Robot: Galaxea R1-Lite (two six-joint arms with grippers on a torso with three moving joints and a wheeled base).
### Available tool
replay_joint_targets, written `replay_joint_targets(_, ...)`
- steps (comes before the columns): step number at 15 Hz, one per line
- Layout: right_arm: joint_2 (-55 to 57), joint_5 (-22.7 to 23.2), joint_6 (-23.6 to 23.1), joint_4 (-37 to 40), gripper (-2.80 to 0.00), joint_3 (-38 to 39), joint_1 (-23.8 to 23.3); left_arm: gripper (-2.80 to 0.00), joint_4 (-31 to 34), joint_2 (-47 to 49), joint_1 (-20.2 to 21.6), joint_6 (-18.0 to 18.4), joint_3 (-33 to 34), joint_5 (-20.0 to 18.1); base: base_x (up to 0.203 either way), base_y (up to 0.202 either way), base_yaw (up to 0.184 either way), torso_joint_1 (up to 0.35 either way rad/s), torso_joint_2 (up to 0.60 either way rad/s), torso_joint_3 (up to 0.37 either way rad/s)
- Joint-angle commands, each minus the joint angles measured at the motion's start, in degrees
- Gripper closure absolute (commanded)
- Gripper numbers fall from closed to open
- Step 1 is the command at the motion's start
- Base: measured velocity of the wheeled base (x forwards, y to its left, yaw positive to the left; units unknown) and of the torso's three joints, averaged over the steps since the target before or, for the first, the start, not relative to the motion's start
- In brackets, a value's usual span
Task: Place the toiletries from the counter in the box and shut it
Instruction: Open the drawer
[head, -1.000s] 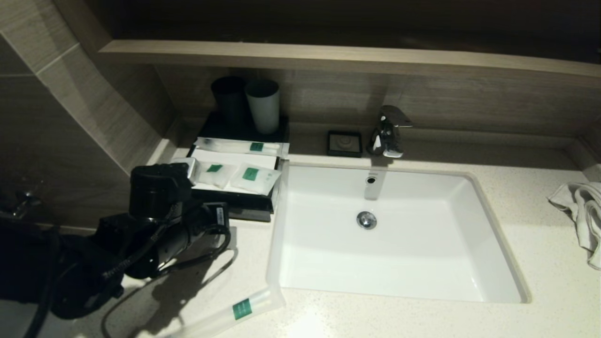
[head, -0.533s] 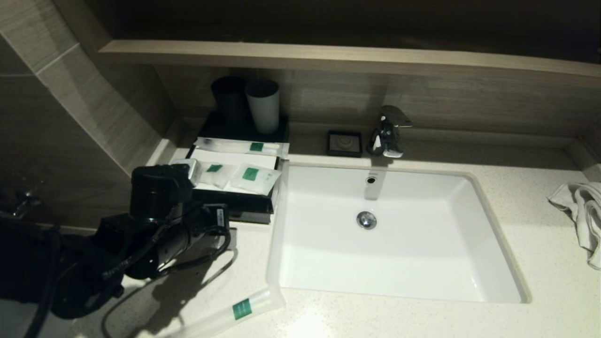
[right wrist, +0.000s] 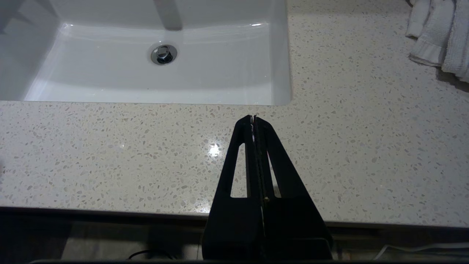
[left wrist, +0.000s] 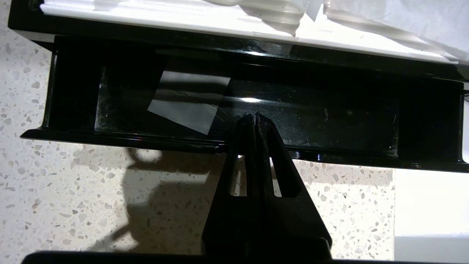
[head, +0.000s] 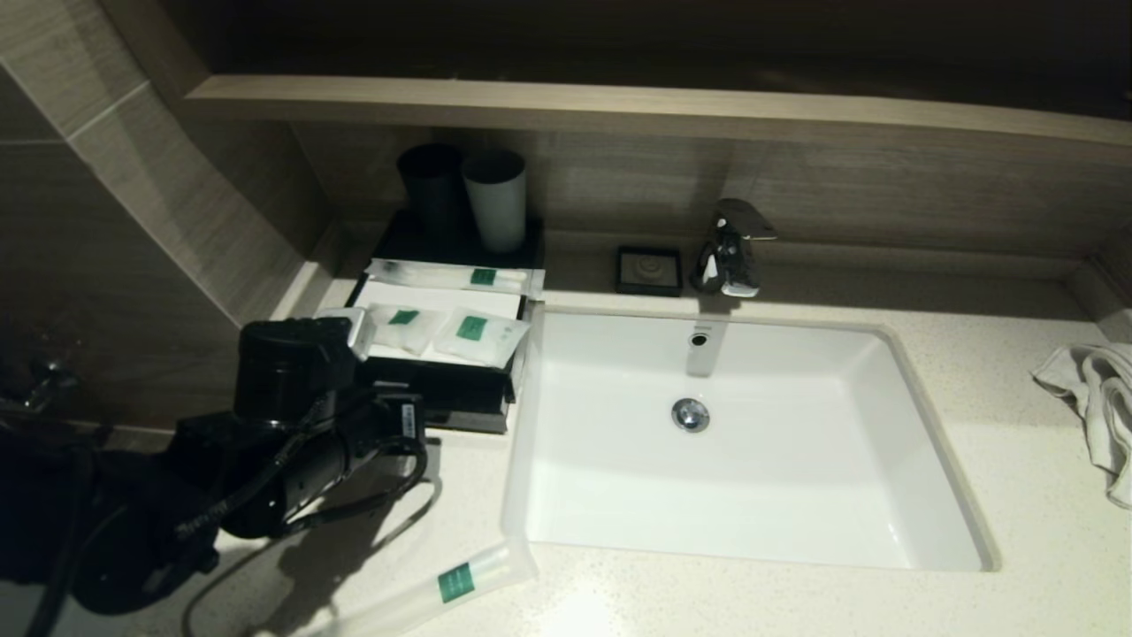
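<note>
Frosted white plastic toiletry packets with small green square labels, in two places: three on the white top panel of the flat black rectangular box (head: 442, 354), namely one long slim packet (head: 451, 276) along the far edge and two small pillow-like pouches (head: 402, 326) (head: 478, 334) side by side nearer the front; a second long slim packet (head: 433, 591) lying slantwise on the off-white speckled stone counter (head: 1017, 495), just off the near left corner of the white rectangular sink basin (head: 743, 442). Box standing at the counter's left rear, beside the basin, its shallow front drawer (left wrist: 234, 110) pulled out, glossy black inside, with a pale rectangular patch on the floor, whether paper or reflection not clear. Left gripper (left wrist: 255, 116) low in front of the box, fingers pressed together with nothing between them, tips over the drawer's front lip and pointing into the cavity. Right gripper (right wrist: 253, 118) over the counter's near edge, in front of the basin's right corner, likewise closed and empty-handed; not visible from the head camera. Behind the box, a black tumbler (head: 431, 190) and a grey tumbler (head: 497, 202) standing upright side by side. Small black square dish (head: 650, 270) and chrome tap (head: 730, 248) along the back of the basin. Crumpled white towel (head: 1092, 398) at the counter's far right edge. Wood-look ledge (head: 654, 111) running across above it all.
</note>
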Motion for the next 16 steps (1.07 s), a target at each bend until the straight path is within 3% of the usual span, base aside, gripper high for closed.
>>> replay_joint_targets(1,0.1,0.0,0.0,0.0,0.00,0.0,0.0,0.00,-0.1,-0.9,0.0,-0.1,0.8,0.1,0.000,0.000,0.000,0.000,0.00,0.000)
replay_joint_targets(16,0.1,0.0,0.0,0.0,0.00,0.0,0.0,0.00,0.6,-7.5,-0.9,-0.3,9.6,0.1,0.000,0.000,0.000,0.000,0.00,0.000)
